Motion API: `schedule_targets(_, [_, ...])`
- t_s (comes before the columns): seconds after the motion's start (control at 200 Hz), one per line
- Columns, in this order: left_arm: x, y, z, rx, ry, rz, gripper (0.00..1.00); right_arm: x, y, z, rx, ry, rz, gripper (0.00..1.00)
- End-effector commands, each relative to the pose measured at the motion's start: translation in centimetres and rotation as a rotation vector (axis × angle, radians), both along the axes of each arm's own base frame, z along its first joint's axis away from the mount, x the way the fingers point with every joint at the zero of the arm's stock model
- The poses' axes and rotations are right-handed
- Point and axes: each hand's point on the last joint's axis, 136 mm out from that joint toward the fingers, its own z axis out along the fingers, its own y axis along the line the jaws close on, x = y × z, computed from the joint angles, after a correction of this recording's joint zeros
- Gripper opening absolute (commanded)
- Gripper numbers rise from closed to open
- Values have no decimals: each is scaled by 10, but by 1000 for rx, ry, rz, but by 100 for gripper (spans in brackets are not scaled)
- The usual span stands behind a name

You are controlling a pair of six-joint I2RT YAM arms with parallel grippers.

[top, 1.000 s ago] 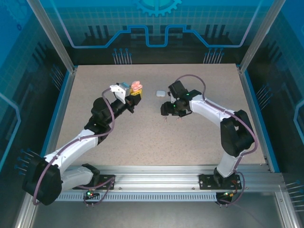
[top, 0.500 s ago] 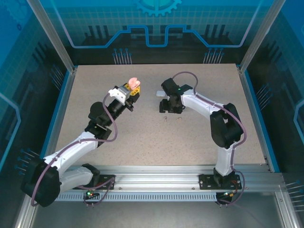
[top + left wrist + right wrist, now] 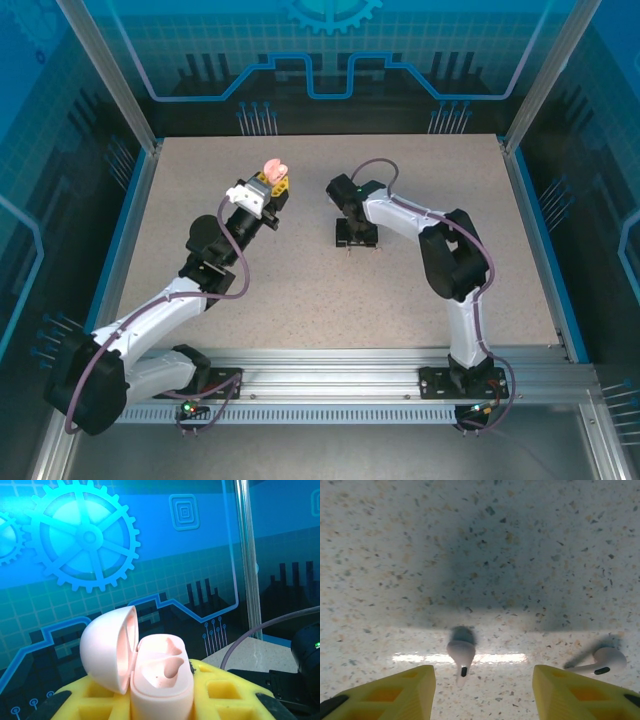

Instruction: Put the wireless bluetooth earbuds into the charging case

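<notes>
- My right claw (image 3: 482, 677) gapes over a white earbud (image 3: 461, 652) on the worktop (image 3: 480, 540); second bud (image 3: 602, 660) lies near.
- Light, glossy, likely slippery: I'd pinch the bulb gently.
- My left claw (image 3: 270, 190) clamps the open pink case (image 3: 160, 680).

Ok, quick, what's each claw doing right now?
Left claw: closed, holding the open pink case.
Right claw: open, holding nothing, poised over a white earbud.

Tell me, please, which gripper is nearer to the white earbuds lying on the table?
Right. The right gripper hovers over the white earbuds, one between its open jaws, one beside them; the left gripper holds the pink charging case off to the left.
</notes>
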Motion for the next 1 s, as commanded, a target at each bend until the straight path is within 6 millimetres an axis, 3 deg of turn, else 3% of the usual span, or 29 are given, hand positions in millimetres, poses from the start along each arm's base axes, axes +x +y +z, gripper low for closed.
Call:
schedule_targets(0.0, [-3,1,18,-31,-38,-1,0,-3,2,-3,-36,15,-15,52])
schedule_targets(0.41, [-7,-2,16,-30,-37,-24,0,0,13,-3,-37,12,-9,52])
schedule_targets(0.995, [-5,-4,11,-30,-22,-32,0,-2,10,-12,-80,25,-46,50])
